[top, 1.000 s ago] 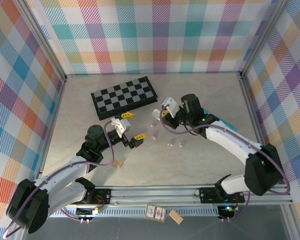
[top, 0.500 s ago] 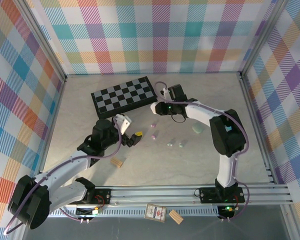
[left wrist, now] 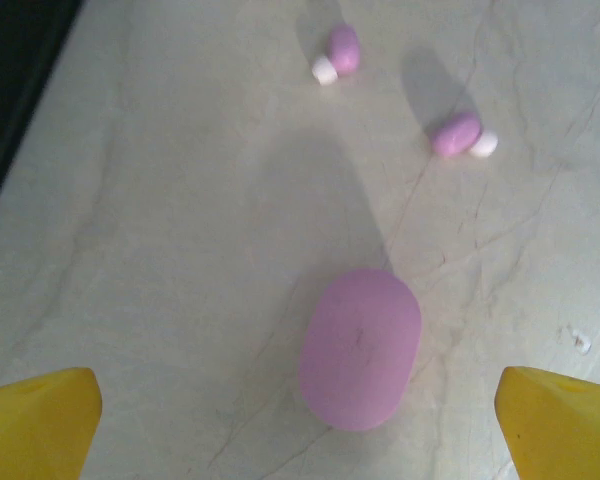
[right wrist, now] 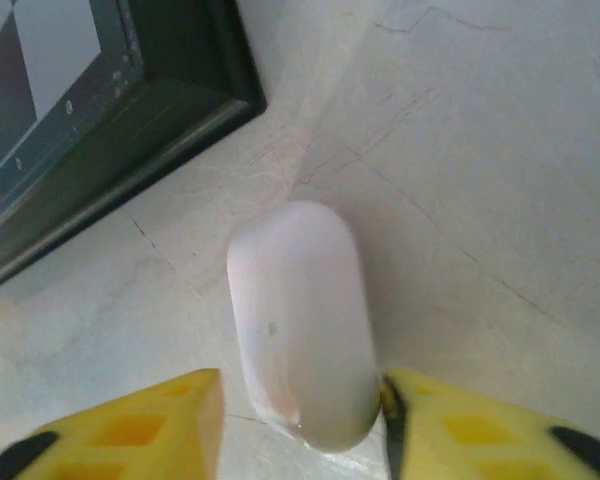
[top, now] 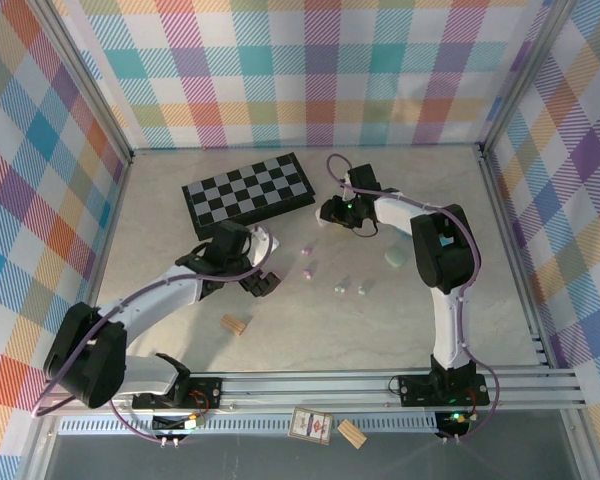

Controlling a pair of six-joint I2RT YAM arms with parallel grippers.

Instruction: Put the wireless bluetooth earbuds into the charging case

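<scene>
Now the right gripper (right wrist: pixel 300 428) has swung to the corner of the black-and-white chessboard (right wrist: pixel 80 120) and its jaws have parted to straddle the white pill-shaped case (right wrist: pixel 298 320), not clamped. The left gripper (left wrist: pixel 300 420) hangs wide apart over the purple pebble-shaped case (left wrist: pixel 360 348). Looks like prep only: the purple stemmed earbuds (left wrist: pixel 338 50) lie loose at 12–1 o'clock past that case, one on a 1-to-7 axis with its white tip toward 7, the other bud (left wrist: pixel 458 133) 10-to-4, tip toward 4.
</scene>
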